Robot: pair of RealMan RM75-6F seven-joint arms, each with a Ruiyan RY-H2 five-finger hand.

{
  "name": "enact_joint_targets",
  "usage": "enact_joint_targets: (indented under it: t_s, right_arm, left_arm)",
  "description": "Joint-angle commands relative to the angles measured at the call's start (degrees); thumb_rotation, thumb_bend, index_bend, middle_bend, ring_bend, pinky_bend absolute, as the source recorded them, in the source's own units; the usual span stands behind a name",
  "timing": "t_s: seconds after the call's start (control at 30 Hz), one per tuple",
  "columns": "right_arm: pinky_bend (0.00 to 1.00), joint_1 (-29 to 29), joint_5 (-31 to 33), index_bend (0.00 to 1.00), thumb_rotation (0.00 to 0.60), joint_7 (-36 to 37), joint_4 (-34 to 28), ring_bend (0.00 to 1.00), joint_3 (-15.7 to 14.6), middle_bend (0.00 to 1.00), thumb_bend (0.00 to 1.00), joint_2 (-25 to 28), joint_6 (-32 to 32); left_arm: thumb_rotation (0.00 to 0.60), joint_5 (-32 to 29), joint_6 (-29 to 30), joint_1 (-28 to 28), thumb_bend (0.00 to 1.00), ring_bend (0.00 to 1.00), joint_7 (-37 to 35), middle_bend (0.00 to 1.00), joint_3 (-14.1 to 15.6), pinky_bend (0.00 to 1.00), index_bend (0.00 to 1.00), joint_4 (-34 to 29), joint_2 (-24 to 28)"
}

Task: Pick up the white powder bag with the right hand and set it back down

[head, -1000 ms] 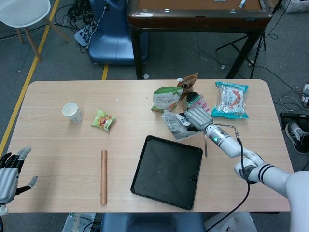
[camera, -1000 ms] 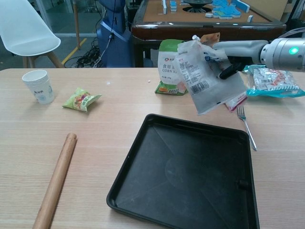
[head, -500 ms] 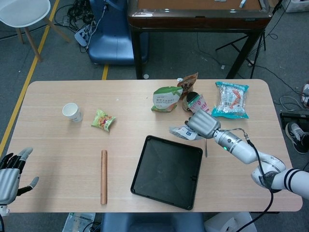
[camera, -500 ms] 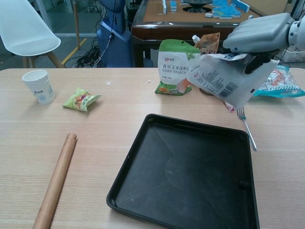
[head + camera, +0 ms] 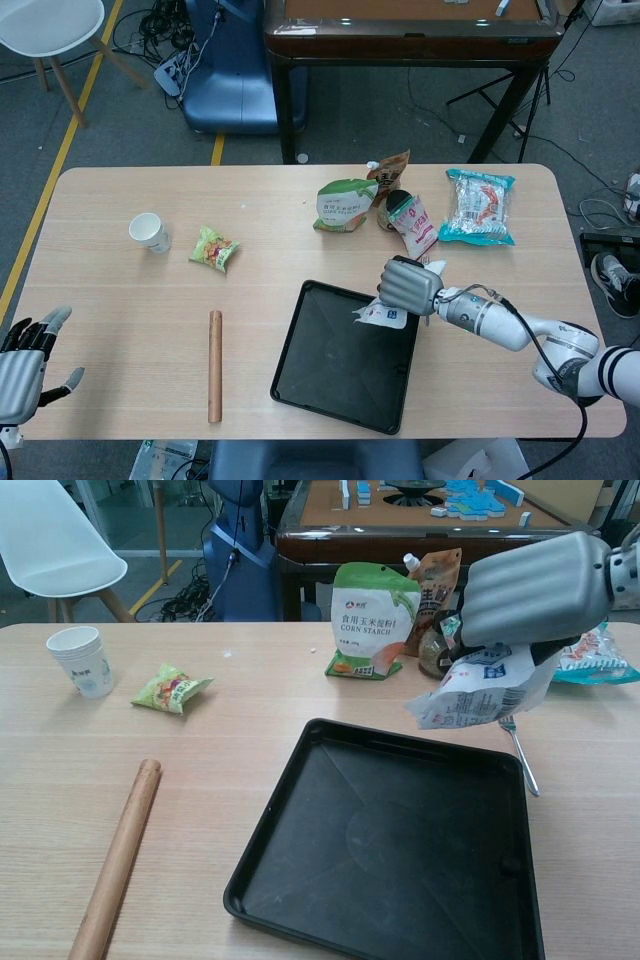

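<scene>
Right hand (image 5: 408,284) clamped over the top of the white powder bag (image 5: 478,686), held aloft at centre right of the frame, above the far right corner of the black tray (image 5: 330,380). Bag sagging and crumpled below the grip: likely soft, light, loosely filled, best held by its upper edge. Left hand (image 5: 22,361) idle at lower left, fingers spread, empty.
</scene>
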Motion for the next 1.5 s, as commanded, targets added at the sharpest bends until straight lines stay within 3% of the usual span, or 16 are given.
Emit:
enact_joint_targets:
  t_s: [0.03, 0.27, 0.83, 1.13, 1.37, 1.5]
  right_arm:
    - [0.75, 1.8, -2.4, 0.67, 0.6, -1.8, 0.5, 0.66, -1.0, 0.69, 0.87, 0.3, -1.8]
    - [0.71, 4.6, -3.4, 0.68, 0.6, -3.6, 2.5, 0.61, -2.4, 0.69, 0.84, -1.4, -8.8]
    - [0.63, 5.7, 3.0, 0.7, 0.6, -10.0, 3.1, 0.52, -0.5, 0.65, 0.84, -5.7, -20.1]
    - [0.63, 3.7, 6.2, 0.73, 0.6, -12.5, 4.6, 0.51, -0.9, 0.65, 0.84, -6.9, -22.1]
    - [0.63, 3.0, 9.9, 0.75, 0.6, -13.1, 2.6, 0.51, 2.8, 0.65, 0.84, -3.7, -18.3]
    - [0.63, 3.2, 11.2, 0.77, 0.6, -14.1, 1.2, 0.51, 3.1, 0.66, 0.84, -2.2, -18.8]
  left_arm:
    - [0.6, 0.1, 0.1, 0.0, 0.22, 0.18, 0.0, 0.13, 0.0, 0.08, 0.1, 0.0, -0.1]
    - [0.6, 0.1, 0.3, 0.2, 0.22, 0.18, -0.3, 0.13, 0.1, 0.08, 0.1, 0.3, -0.5]
    - [0.6, -0.4, 0.1, 0.4, 0.22, 0.18, -1.5, 0.13, 0.2, 0.08, 0.1, 1.6, -1.3]
    - [0.6, -0.3, 0.1, 0.5, 0.22, 0.18, -2.1, 0.13, 0.3, 0.08, 0.1, 2.2, -1.6]
    - [0.6, -0.1, 0.7, 0.7, 0.22, 0.18, -2.3, 0.13, 0.1, 0.08, 0.1, 2.1, -1.3]
    - [0.6, -0.2, 0.5, 0.7, 0.22, 0.18, -2.2, 0.13, 0.2, 0.08, 0.1, 2.1, -1.4]
